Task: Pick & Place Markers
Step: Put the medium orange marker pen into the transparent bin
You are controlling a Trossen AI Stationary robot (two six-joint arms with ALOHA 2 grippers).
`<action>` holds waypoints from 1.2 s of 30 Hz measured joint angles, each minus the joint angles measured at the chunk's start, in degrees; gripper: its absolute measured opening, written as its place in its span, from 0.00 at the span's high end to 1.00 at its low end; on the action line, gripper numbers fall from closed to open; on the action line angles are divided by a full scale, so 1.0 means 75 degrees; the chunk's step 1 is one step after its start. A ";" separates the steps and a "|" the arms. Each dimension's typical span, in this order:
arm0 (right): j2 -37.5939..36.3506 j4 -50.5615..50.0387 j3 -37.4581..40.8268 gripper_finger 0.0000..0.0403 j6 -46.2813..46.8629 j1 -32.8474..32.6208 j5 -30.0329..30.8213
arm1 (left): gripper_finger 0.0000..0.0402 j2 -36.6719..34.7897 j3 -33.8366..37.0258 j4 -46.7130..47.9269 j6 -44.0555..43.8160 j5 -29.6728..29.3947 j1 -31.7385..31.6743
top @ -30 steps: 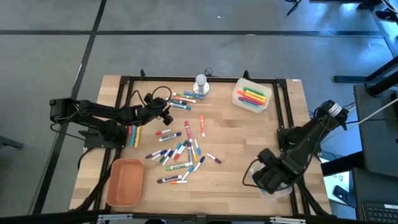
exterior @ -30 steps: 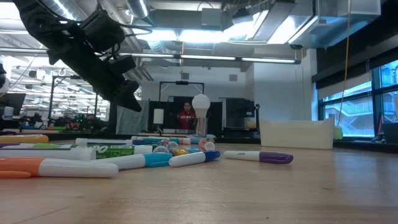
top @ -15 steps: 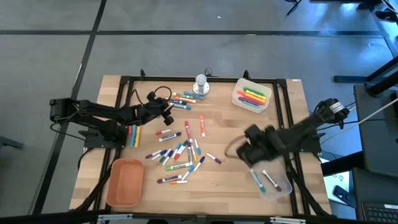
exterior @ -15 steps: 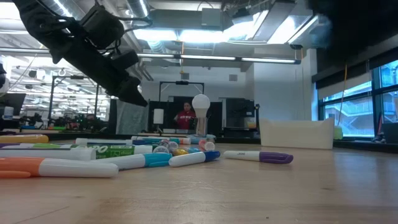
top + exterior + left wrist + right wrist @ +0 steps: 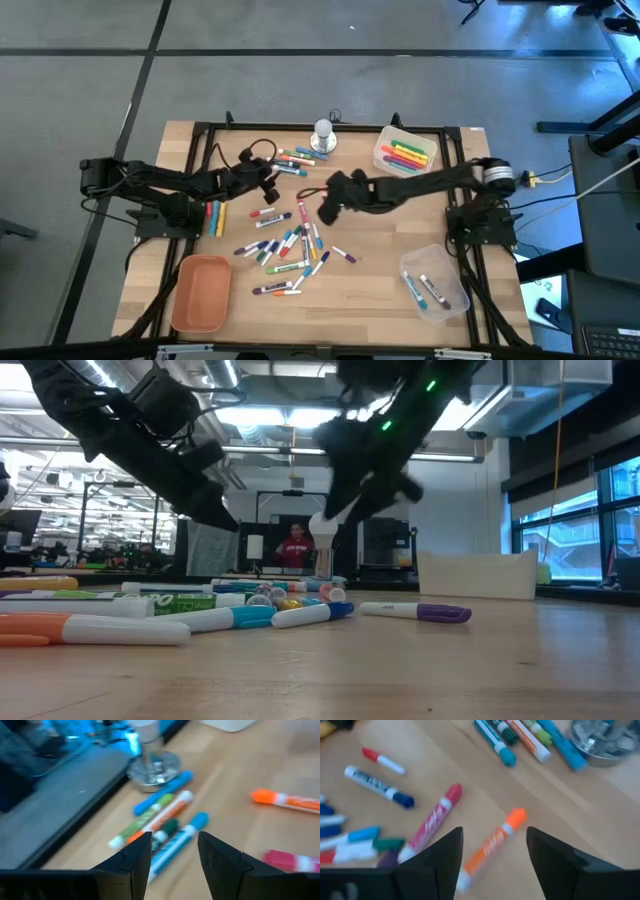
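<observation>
Many markers [image 5: 290,245] lie scattered flat on the middle of the wooden table, and a short row [image 5: 295,160] lies near the far edge. My left gripper [image 5: 271,186] hovers open over that row; in its wrist view the gap [image 5: 175,854] stands above a teal-capped marker [image 5: 180,836]. My right gripper [image 5: 325,208] reaches in from the right, open, above the table's middle. Its wrist view has the gap [image 5: 495,855] over an orange-capped marker [image 5: 492,842], with a pink one [image 5: 432,822] beside it. In the low view both grippers, left [image 5: 212,510] and right [image 5: 345,495], hang above the table.
A clear bin [image 5: 452,262] at the near right holds two markers. Another clear bin [image 5: 382,150] at the far right holds bright thick markers. An orange tray [image 5: 202,292] sits at the near left. A silver knob object [image 5: 322,135] stands at the far edge. A person shows far behind in the low view.
My right arm has swung from over the near-right clear bin, across the table toward the left and far side, to the middle of the marker scatter. The bin it left now shows two markers inside.
</observation>
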State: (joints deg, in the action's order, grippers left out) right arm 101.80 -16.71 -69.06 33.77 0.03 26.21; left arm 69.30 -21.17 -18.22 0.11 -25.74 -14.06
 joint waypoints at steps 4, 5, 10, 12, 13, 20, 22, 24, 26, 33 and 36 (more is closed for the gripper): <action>0.0727 0.0295 0.0000 0.46 0.0413 0.0463 -0.0072 | 0.61 0.0000 0.0000 0.0004 0.0075 0.0624 0.0005; 0.0904 0.0262 0.0000 0.46 0.0589 0.0591 -0.0148 | 0.61 0.0000 0.0000 0.0024 0.0078 0.0620 0.0002; 0.1680 0.0725 -0.0006 0.46 0.0193 0.1039 -0.1522 | 0.61 0.0000 0.0000 0.0119 0.0153 0.0566 0.0000; 0.1863 0.0905 -0.0033 0.46 0.0080 0.1084 -0.1763 | 0.61 0.0000 0.0000 0.0114 0.0168 0.0571 0.0000; 0.1956 0.0863 -0.0035 0.46 0.0042 0.1084 -0.1750 | 0.61 0.0000 0.0000 0.0108 0.0218 0.0575 0.0000; 0.2031 -0.0201 -0.0070 0.58 -0.0391 0.0943 -0.1731 | 0.61 0.0001 0.0000 0.0077 0.0347 0.0578 0.0003; 0.2029 -0.0477 -0.0064 0.68 -0.0310 0.0800 -0.1678 | 0.61 0.0001 0.0000 0.0080 0.0314 0.0582 0.0003; 0.2029 -0.0672 -0.0058 0.79 -0.0248 0.0636 -0.1641 | 0.61 0.0000 0.0000 0.0082 0.0309 0.0584 0.0003; 0.2023 -0.0867 -0.0046 0.87 -0.0168 0.0489 -0.1657 | 0.61 0.0003 0.0000 0.0109 0.0277 0.0595 0.0003; 0.1545 -0.1194 -0.0005 0.88 -0.0326 0.0229 -0.1664 | 0.61 0.0003 0.0000 0.0236 -0.0056 0.1062 0.0035; 0.0992 -0.1753 0.0062 0.88 -0.0349 0.0078 -0.1769 | 0.61 0.0001 0.0000 0.0240 -0.0134 0.1116 0.0035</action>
State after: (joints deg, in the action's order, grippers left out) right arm 109.23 -29.86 -68.59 31.16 0.61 12.95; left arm 69.30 -21.17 -16.41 -0.89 -17.37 -13.80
